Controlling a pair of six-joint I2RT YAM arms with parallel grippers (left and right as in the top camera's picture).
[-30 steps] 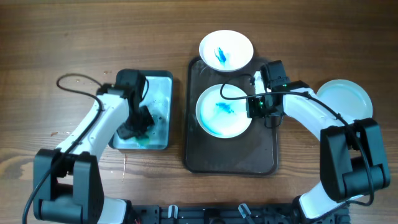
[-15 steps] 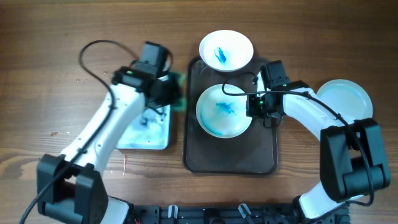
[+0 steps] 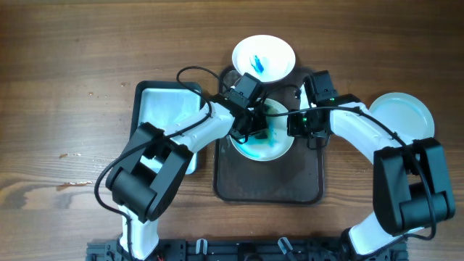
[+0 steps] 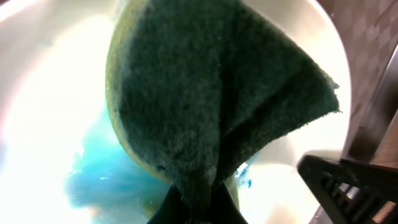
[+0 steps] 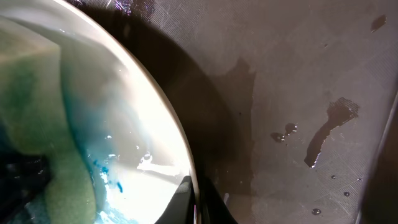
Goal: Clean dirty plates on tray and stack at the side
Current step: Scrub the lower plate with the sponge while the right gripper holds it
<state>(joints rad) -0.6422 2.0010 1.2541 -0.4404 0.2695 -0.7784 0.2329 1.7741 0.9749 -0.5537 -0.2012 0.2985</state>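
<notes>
Green sponge [image 4: 211, 93], clamped in the left fingers [image 4: 163, 211], pressed the blue-smeared plate [image 3: 281, 138]; hard scrubbing could have wrenched its wet rim from the pinching right fingers [image 5: 208, 208].

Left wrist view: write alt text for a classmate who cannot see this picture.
A dark green sponge, pinched in the left gripper, sits in a white plate smeared with blue liquid. The dark tray shows at the right edge.

A wooden table [image 3: 72, 43] is seen from above. Its brown surface is marked by darker grain running sideways and is evenly lit.
</notes>
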